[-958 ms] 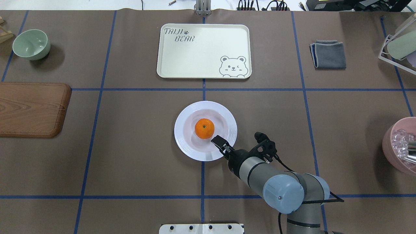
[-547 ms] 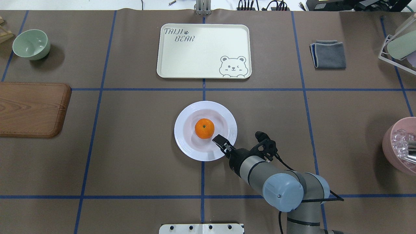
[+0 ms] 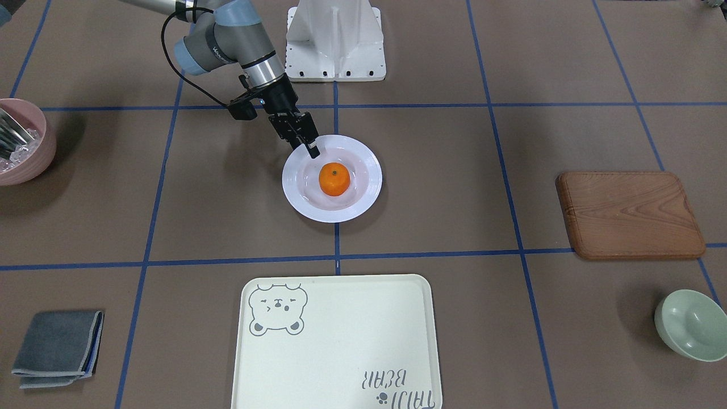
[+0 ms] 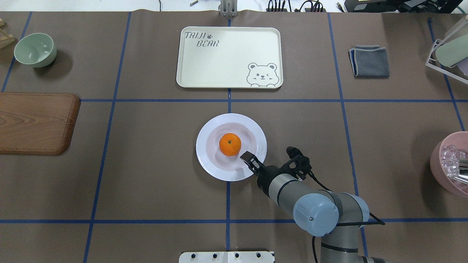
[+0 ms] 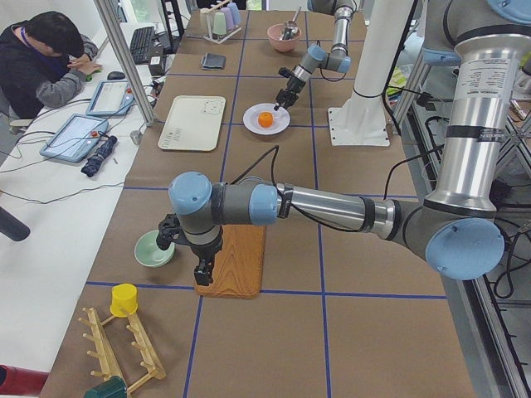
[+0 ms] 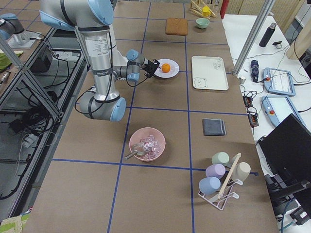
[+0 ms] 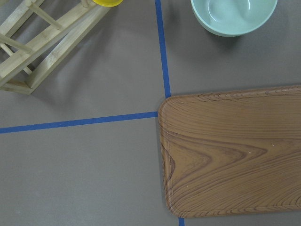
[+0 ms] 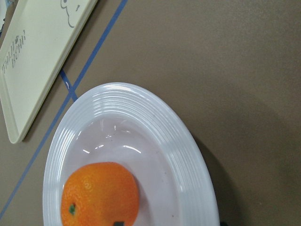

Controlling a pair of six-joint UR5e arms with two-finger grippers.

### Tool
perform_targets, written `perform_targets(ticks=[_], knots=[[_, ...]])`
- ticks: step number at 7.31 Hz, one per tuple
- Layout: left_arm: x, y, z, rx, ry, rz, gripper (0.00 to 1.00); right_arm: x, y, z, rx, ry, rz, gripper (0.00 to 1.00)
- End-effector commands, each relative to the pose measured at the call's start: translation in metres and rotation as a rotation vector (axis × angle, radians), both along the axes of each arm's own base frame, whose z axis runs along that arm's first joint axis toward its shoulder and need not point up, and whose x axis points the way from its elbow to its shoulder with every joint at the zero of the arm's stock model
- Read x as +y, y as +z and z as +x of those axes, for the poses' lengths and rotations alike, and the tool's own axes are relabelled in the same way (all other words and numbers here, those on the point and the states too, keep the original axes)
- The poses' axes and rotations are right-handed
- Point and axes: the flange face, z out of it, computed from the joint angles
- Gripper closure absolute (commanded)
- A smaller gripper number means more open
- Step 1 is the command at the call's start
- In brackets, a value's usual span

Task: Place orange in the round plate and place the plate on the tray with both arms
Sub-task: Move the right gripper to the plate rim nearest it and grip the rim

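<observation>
The right arm's black two-finger gripper (image 4: 248,157) hung over the near rim of the round shiny white plate (image 4: 208,160); its fingers were apart. Just past it, the small bright orange (image 4: 230,144) sat loose in the plate's middle. Farther off lay the big pale yellow tray (image 4: 226,62)

One orange (image 4: 230,144), one plate (image 4: 207,160), one tray (image 4: 226,62), one wooden board (image 4: 36,122), one folded cloth (image 4: 370,61), one green bowl (image 4: 35,49) and one pink bowl (image 4: 437,164), two altogether.
</observation>
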Motion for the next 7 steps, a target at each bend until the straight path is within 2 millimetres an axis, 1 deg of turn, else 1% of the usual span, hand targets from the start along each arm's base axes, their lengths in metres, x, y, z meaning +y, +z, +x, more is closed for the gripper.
perform_targets(ticks=[1,4,5,6,7], knots=[[0.001,0.001,0.0,0.0,0.001,-0.001,0.02,0.0,-0.001,-0.001,-0.001,0.005,0.001,1.0],[0.003,0.002,0.0,0.008,0.0,-0.003,0.02,-0.002,-0.008,0.004,-0.023,0.019,0.008,1.0],[0.003,0.002,0.0,0.011,0.0,-0.002,0.02,-0.004,-0.014,0.008,-0.039,0.04,0.016,1.0],[0.003,0.002,0.001,0.012,0.002,-0.002,0.02,-0.003,-0.025,0.016,-0.064,0.048,0.021,1.0],[0.003,0.001,0.001,0.012,0.0,-0.001,0.02,-0.004,-0.027,0.019,-0.069,0.055,0.023,1.0]])
